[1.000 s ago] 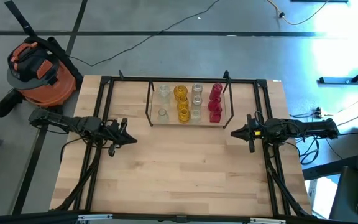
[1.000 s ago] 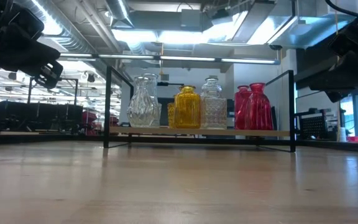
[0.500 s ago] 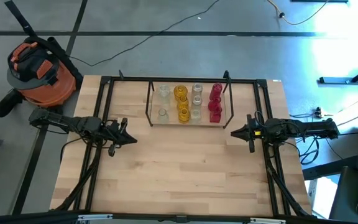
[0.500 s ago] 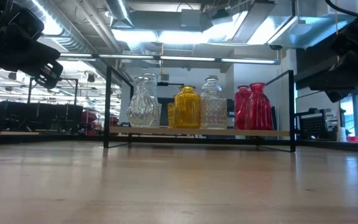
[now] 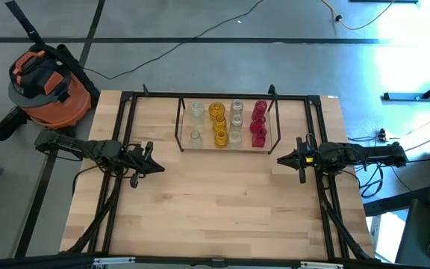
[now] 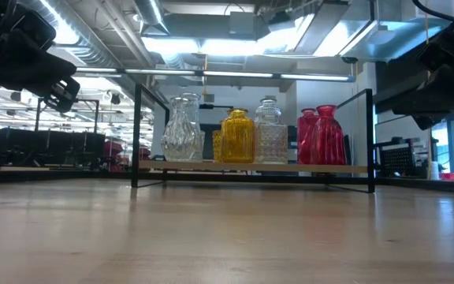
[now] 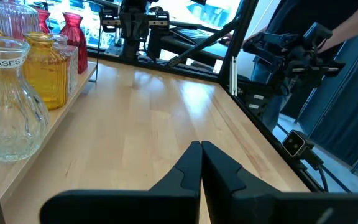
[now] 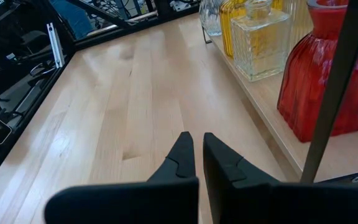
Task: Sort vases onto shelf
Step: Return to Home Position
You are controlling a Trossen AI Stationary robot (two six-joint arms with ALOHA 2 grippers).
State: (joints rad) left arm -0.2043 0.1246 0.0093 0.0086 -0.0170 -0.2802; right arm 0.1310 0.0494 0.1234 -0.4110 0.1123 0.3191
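Note:
The vases stand in rows on the shelf [image 5: 263, 143], a light-wood board in a black wire frame at the table's far middle: clear ones [image 5: 196, 110] at its left, yellow [image 5: 217, 112], clear [image 5: 237, 108], then red [image 5: 260, 110] at its right. The low view shows them upright on their bases: clear [image 6: 182, 130], yellow [image 6: 238, 136], clear, red [image 6: 327, 136]. My left gripper [image 5: 160, 167] hovers shut over the table's left part, pointing right. My right gripper [image 5: 281, 159] hovers shut at the table's right, pointing left, near the shelf's right end. Both hold nothing.
An orange vacuum [image 5: 47, 78] sits on the floor beyond the table's far left corner. Black rails [image 5: 125, 127] run along the table's sides. Bare wood [image 5: 215, 202] lies between the grippers and toward the near edge. A person's arm [image 7: 353, 18] shows beyond the table.

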